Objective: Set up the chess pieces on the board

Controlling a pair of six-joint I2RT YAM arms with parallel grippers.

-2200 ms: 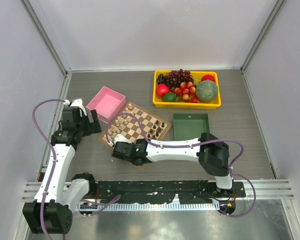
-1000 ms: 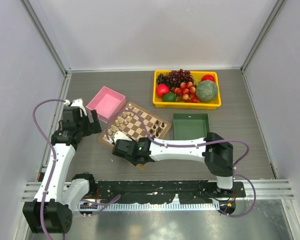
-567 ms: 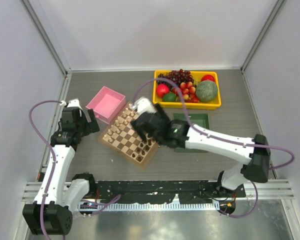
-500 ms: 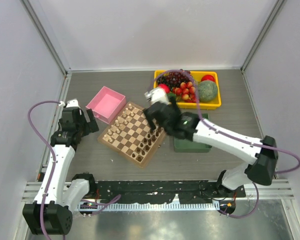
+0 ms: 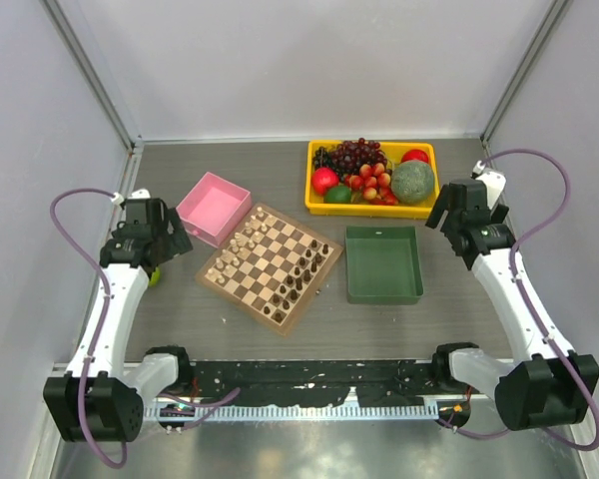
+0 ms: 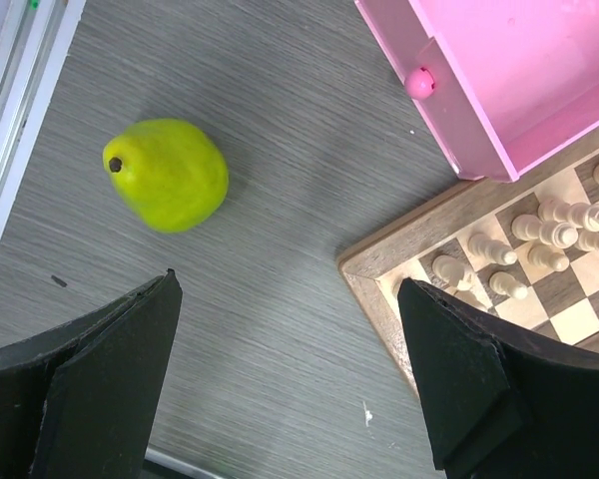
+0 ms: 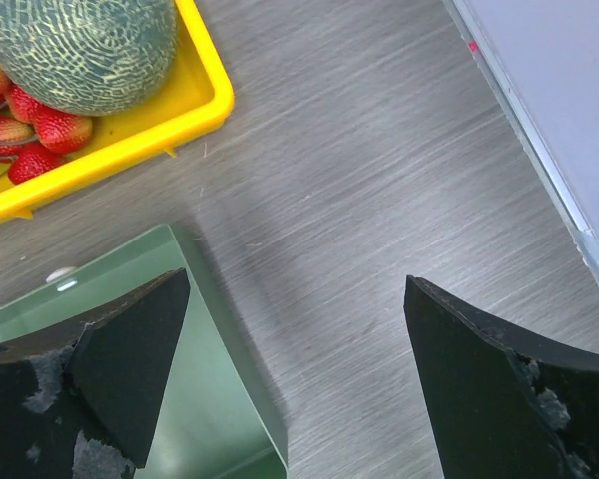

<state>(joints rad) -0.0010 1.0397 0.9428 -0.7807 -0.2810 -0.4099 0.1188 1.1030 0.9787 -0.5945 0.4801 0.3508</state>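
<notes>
Overhead view: the board [image 5: 270, 267] lies centre-left, the dark chess pieces [image 5: 298, 277] ranked along its lower-right side; my left gripper [image 6: 290, 299] and right gripper [image 7: 295, 289] hang spread and empty beside it, so any last correction, I judge, wants a vertical, narrow-jawed approach.

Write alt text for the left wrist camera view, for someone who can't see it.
The open, empty jaws of the left gripper hang over a grey table, with a green pear lying at upper left. At upper right is a pink box, and below it a corner of the board carrying cream pieces.
</notes>
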